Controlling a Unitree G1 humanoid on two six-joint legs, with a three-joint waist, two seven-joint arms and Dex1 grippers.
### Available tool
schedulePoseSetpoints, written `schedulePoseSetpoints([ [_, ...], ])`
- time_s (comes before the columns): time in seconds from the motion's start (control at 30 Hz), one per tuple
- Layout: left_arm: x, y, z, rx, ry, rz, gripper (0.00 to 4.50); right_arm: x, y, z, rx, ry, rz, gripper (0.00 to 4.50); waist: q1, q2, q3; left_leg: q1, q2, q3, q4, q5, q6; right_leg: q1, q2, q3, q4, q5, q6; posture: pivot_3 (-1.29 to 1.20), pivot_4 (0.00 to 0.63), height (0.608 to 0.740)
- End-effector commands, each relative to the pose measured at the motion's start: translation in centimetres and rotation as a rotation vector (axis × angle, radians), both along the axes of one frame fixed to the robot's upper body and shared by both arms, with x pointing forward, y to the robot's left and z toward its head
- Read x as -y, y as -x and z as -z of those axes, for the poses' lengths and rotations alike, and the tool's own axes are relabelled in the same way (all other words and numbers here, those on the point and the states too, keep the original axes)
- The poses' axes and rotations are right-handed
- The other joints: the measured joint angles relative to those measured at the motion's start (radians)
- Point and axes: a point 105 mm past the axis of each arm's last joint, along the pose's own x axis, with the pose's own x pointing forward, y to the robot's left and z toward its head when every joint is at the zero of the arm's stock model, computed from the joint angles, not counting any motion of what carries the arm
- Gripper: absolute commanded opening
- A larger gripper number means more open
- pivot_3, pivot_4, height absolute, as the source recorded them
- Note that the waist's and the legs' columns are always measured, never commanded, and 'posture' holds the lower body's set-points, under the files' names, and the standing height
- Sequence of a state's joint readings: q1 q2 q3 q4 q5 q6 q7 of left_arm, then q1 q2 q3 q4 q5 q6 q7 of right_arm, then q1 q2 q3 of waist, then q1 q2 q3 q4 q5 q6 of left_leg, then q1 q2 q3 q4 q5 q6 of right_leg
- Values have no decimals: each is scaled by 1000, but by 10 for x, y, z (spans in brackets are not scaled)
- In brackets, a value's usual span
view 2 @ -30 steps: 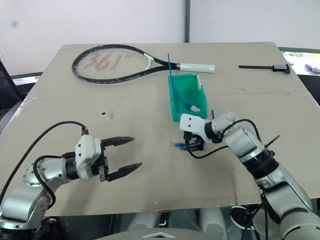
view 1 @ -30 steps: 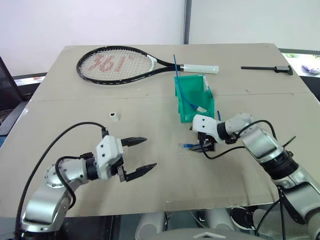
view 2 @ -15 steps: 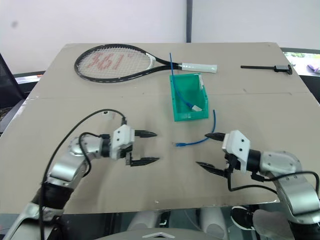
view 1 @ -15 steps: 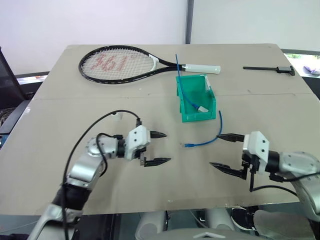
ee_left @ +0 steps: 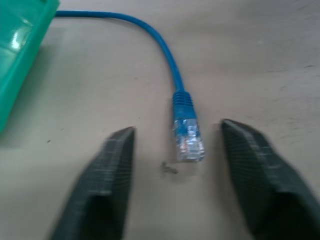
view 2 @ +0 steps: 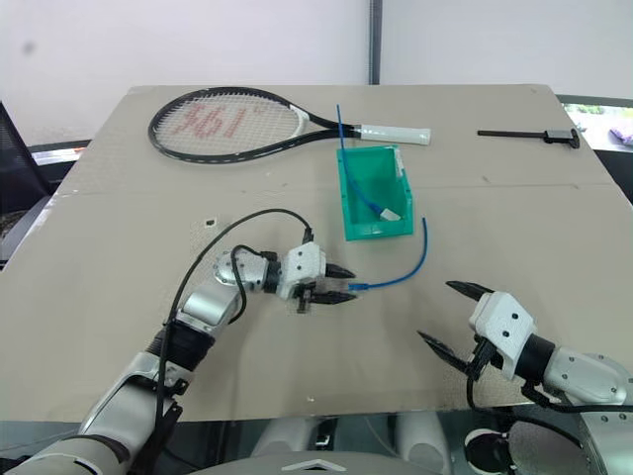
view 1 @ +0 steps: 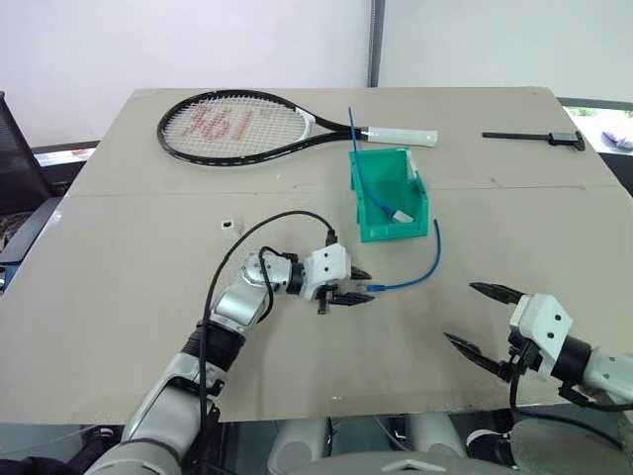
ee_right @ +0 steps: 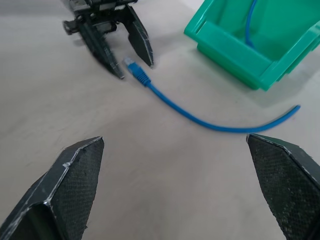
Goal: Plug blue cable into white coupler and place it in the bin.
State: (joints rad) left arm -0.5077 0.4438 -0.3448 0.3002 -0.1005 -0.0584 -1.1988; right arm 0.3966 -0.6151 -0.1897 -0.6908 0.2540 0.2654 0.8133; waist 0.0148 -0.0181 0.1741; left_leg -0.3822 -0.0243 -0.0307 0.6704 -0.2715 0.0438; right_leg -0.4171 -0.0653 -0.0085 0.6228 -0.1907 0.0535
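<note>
The blue cable (view 1: 413, 277) is lying curved on the table (view 1: 129, 287) just in front of the bin (view 1: 388, 201), untouched, its clear plug (ee_left: 188, 140) sitting between the narrowly parted fingers of the left gripper (view 1: 358, 286). The right gripper (view 1: 480, 322) is hovering spread wide by the near edge. The white coupler (view 1: 228, 226) is resting apart, left. Red lettering is showing on the racket (view 1: 237, 126) strings, reading 361. Open tan tabletop is surrounding everything.

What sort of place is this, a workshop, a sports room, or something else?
Probably a robot test room, not a sports room: a plain tabletop before bare walls carries unrelated props, a tennis racket, a green bin and a loose blue cable, apparently set out for the robot to practise on.
</note>
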Motion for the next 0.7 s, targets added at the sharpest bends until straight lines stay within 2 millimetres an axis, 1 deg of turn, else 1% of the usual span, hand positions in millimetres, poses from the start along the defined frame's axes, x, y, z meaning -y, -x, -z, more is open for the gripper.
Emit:
schedulePoseSetpoints([
  [0.03, -1, 4, 2, 9, -18, 37, 209, -8, 4, -8, 20, -35, 23, 4500, 0, 0, 0, 0, 0, 0, 0, 0, 0, 0, 0, 0, 0, 0, 0, 0, 150, 740],
  [0.1, -1, 6, 3, 16, -18, 53, 6, -10, 5, -8, 9, -57, 44, 4500, 0, 0, 0, 0, 0, 0, 0, 0, 0, 0, 0, 0, 0, 0, 0, 0, 150, 740],
  [0.17, 0, 9, -2, 32, 11, 72, 5, -11, 4, -9, -3, -94, 81, 4500, 0, 0, 0, 0, 0, 0, 0, 0, 0, 0, 0, 0, 0, 0, -1, 0, 150, 740],
  [0.2, 2, 15, -10, 35, 55, 99, 5, -15, 5, -5, -75, -152, 100, 4500, 0, 0, 0, 0, 0, 0, 0, 0, 0, 0, 0, 0, 0, 0, -1, 0, 150, 740],
  [0.27, 9, 23, -43, 59, 195, 142, 5, -28, 14, -5, -232, -348, 131, 4500, -1, 0, 0, 0, 0, 0, 0, 0, 0, 0, -1, 0, 0, -1, -2, 0, 150, 740],
  [0.3, 12, 24, -57, 82, 248, 147, 5, -35, 18, -7, -288, -426, 134, 4500, 0, 0, 0, -1, 2, -1, 0, 0, 0, -1, -2, -1, 0, 0, -6, 0, 150, 740],
  [0.33, 14, 24, -67, 102, 286, 144, 5, -40, 19, -9, -317, -480, 145, 4500, 2, 0, 0, -2, 2, -3, 0, 0, 0, -1, -5, -1, 0, 1, -6, 0, 150, 740],
  [0.43, 17, 23, -83, 170, 343, 132, 5, -47, 11, -18, -341, -590, 199, 4500, 2, 0, 0, -3, 2, -5, 1, 0, 0, -1, -6, -2, 0, 0, -6, 0, 150, 740],
  [0.53, 20, 20, -93, 287, 368, 121, 5, -58, 4, -33, -344, -722, 187, 4500, -2, 0, 0, -1, 1, -3, 1, 0, 0, 1, -5, -2, -1, -2, -3, 0, 150, 740],
  [0.57, 20, 19, -94, 323, 367, 125, 5, -61, -1, -40, -340, -773, 184, 4108, -2, 0, 0, -1, 1, -3, 1, 0, 0, 0, -4, -2, 0, -2, -2, 0, 150, 740],
  [0.6, 20, 19, -95, 352, 370, 122, 5, -64, -4, -46, -336, -809, 179, 3942, -2, 0, 0, -1, 0, -2, 1, 0, 0, 0, -1, -2, 0, -2, -2, 0, 150, 740],
  [0.63, 20, 18, -95, 376, 378, 116, 5, -66, -8, -51, -329, -832, 173, 3618, -2, 0, 0, -1, 1, -2, 1, 0, 0, 0, -1, -2, 0, -2, -2, 0, 150, 740],
  [0.67, 20, 18, -95, 397, 381, 115, 5, -68, -12, -56, -324, -850, 173, 3092, -2, 0, 0, -1, 0, -2, 1, 0, 0, 0, 0, -2, 0, 0, -1, 0, 150, 740],
  [0.7, 20, 18, -95, 417, 384, 113, 5, -69, -16, -60, -319, -868, 178, 2786, -2, 0, 0, -1, 0, -2, 1, 0, 0, 0, 0, -2, 0, 2, -3, 0, 150, 740],
])
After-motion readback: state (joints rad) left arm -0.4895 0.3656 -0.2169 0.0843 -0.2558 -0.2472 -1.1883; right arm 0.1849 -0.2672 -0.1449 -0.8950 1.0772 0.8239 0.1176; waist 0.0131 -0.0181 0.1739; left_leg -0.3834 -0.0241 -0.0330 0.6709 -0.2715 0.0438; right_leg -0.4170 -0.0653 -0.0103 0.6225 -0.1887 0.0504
